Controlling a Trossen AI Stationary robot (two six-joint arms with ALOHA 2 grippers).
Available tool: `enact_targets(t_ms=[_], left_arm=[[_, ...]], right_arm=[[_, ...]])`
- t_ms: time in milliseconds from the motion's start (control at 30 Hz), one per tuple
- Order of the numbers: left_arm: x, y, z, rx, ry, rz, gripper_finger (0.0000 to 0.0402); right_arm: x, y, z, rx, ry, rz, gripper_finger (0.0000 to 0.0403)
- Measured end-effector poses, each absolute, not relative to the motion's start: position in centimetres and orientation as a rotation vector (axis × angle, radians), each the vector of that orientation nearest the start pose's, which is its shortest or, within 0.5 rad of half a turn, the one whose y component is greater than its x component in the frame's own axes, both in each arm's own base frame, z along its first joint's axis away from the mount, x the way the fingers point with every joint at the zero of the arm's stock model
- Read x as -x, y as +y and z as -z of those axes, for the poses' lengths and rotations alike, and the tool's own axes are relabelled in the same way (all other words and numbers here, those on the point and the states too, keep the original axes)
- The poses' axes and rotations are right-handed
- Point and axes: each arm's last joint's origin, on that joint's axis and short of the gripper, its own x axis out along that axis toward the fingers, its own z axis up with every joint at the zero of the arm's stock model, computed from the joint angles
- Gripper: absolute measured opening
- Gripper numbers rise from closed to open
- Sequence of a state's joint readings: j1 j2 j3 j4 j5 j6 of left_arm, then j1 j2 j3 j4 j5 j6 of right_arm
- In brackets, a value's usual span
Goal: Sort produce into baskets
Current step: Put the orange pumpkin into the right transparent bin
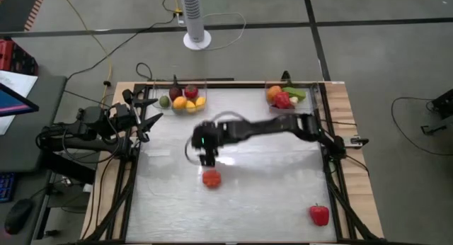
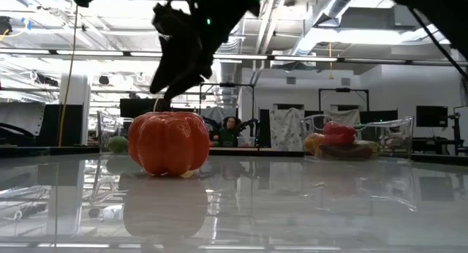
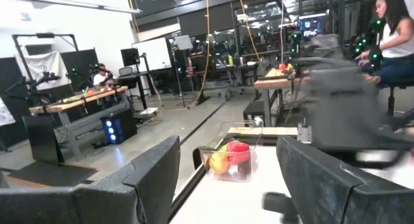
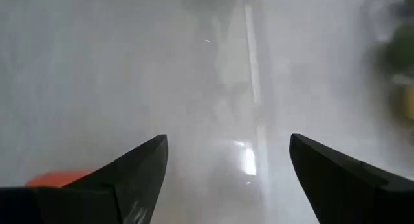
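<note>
An orange tomato [image 1: 211,178] sits on the table's middle; in the low view it [image 2: 168,142] stands on its base. My right gripper [image 1: 207,161] hangs open just above and beyond it, touching nothing; in the right wrist view [image 4: 228,141] the tomato [image 4: 55,179] shows beside one finger. A red pepper [image 1: 319,214] lies near the front right corner. Two clear baskets stand at the far edge: the left one [image 1: 202,90] holds lemons, a red fruit and an eggplant, the right one [image 1: 305,102] an orange fruit, a red pepper and a green piece. My left gripper [image 1: 150,112] waits open at the left edge.
A green lime [image 1: 164,101] lies in the left end of the left basket. The black frame rails [image 1: 333,167] run along the table's sides. A basket with produce [image 3: 229,160] shows ahead of the left gripper. A person sits in the room beyond.
</note>
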State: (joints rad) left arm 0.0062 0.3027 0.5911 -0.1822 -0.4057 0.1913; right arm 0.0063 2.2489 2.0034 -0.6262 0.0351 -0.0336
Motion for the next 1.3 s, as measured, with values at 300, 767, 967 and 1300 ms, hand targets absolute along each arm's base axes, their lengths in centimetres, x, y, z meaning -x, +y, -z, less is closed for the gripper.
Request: enact_targets(t_ms=[300,767,967,1300], left_arm=[[-8.0,1.2,-31.9,-0.114,-0.069,-0.406,0.0245],[-8.1,0.8,-31.5,-0.023,-0.051,-0.274,0.0245],[-8.1,0.8,-31.4,-0.03,-0.045,-0.275,0.0245],[-8.1,0.8,-31.2,-0.011,-0.028,-0.274,0.0245]], right_arm=[[-48.7,7.0,-19.0,0.042,0.917,0.031,0.0348],[-47.0,10.1,-20.1,0.054,0.873,0.113,0.0348],[-45.0,14.6,-20.8,0.089,0.895,0.083,0.0348],[-44.1,15.2,-18.9,0.121,0.839,0.164,0.0348]])
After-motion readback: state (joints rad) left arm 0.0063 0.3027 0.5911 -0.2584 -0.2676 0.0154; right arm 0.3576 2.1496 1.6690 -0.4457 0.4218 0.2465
